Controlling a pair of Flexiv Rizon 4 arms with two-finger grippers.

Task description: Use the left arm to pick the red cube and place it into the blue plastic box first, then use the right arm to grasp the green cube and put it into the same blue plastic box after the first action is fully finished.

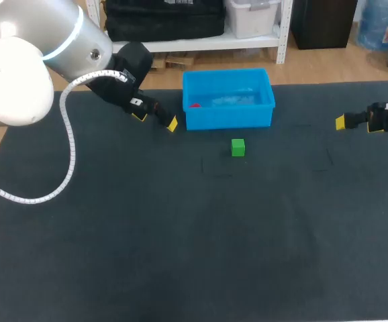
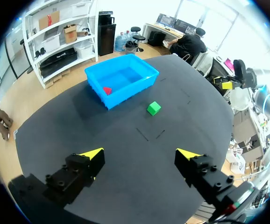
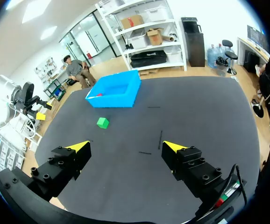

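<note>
While your left end effector (image 1: 156,119) hung just beside the blue plastic box (image 1: 227,121), at the box's 9 o'clock in the head view, its two yellow-tipped fingers were spread wide and held nothing. From its own wrist camera you could see only dark tabletop (image 1: 180,235) in the gap between those fingers, with the box well ahead of them.

Your right end effector (image 1: 357,124) sat at the box's 3 o'clock, well apart from it and near the tabletop's right edge. Its fingers were likewise parted and empty, and its wrist view showed bare mat between the tips.

The red cube (image 1: 195,104) lay inside the blue plastic box, on the floor of the box near the wall at its 9 o'clock side, tilted so that a corner pointed upward in the left wrist view. You had the green cube (image 1: 238,147) resting on the tabletop outside the box, near its front wall at about 6 o'clock, touching neither the box nor either end effector. The box itself stood upright toward the far edge of the tabletop, at 12 o'clock from the middle of the mat.
</note>
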